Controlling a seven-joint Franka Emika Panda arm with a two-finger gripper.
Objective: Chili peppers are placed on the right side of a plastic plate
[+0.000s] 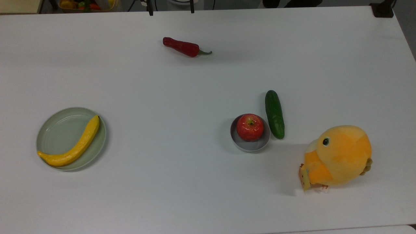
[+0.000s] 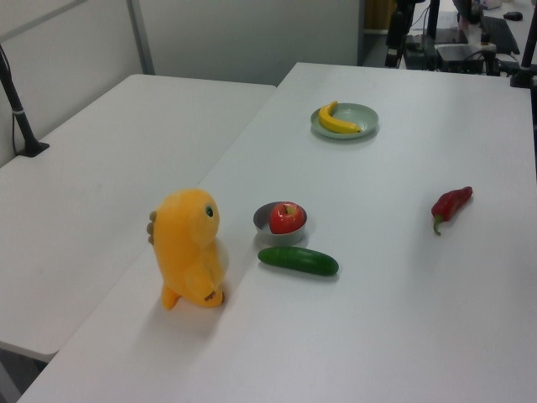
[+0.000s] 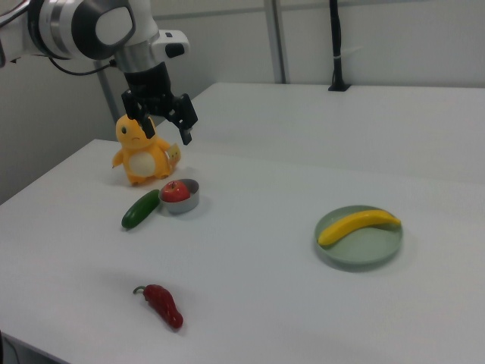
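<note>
Item: chili peppers (image 3: 161,305), a single dark red pod lying flat on the white table (image 3: 250,250), untouched. Gripper (image 3: 162,127) hangs high above the table in the right view, fingers spread apart and grasping nothing. From the gripper the pod lies well below and toward the right view's near edge, well apart, past the grey bowl (image 3: 182,199) and the cucumber (image 3: 140,209). Long axis: slanted in the right view, green stem up-left, tip down-right. Plastic plate (image 3: 371,246), holding a banana (image 3: 356,225), sits well off to the right view's right of the gripper; likely first move is a long descent to the pod
</note>
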